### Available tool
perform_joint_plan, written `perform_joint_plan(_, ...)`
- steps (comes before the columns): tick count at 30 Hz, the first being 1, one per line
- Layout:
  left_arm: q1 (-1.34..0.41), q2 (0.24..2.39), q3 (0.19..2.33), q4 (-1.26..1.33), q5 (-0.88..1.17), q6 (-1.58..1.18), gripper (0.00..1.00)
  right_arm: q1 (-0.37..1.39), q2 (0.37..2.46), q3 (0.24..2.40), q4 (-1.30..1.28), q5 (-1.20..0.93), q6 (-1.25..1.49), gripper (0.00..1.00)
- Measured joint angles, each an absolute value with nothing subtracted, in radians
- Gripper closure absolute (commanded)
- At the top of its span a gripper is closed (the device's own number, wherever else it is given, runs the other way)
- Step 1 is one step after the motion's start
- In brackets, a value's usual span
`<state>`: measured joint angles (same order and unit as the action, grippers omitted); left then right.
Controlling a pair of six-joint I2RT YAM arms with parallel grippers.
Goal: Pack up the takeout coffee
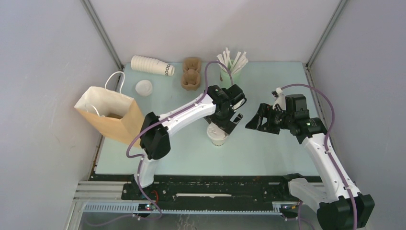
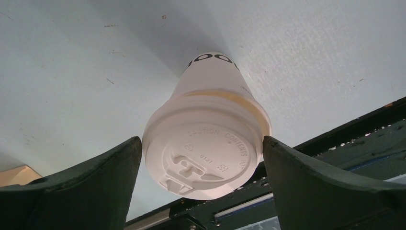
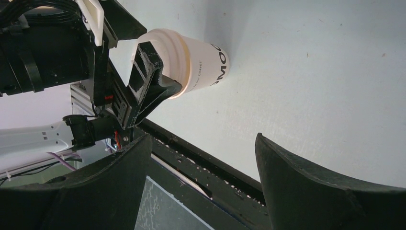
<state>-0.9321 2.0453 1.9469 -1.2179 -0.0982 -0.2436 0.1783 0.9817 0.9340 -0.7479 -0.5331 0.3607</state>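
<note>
The takeout coffee (image 1: 217, 137), a cream-white paper cup with dark lettering near its base and a white lid (image 2: 206, 153) resting askew on top, stands upright on the table in the middle. My left gripper (image 1: 223, 123) reaches down over it, and its two fingers touch the lid's rim on both sides (image 2: 202, 143). The right wrist view shows the cup (image 3: 203, 67) with a left finger (image 3: 148, 84) against the lid. My right gripper (image 1: 254, 122) is open and empty, hovering right of the cup (image 3: 203, 158).
An open brown paper bag (image 1: 107, 115) with white handles stands at the left. At the back lie a stack of nested cups (image 1: 152, 65), a loose white lid (image 1: 143, 87), brown cup carriers (image 1: 191, 73) and a pale green cup of white sticks (image 1: 231, 67).
</note>
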Motion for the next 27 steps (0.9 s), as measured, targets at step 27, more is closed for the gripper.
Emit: perform_joint_plan(27, -0.943, 2.076, 1.968, -1.214, -0.096, -0.210, 0.00, 0.186, 0.978, 0.934, -0.748, -0.533, 0.361, 0.13)
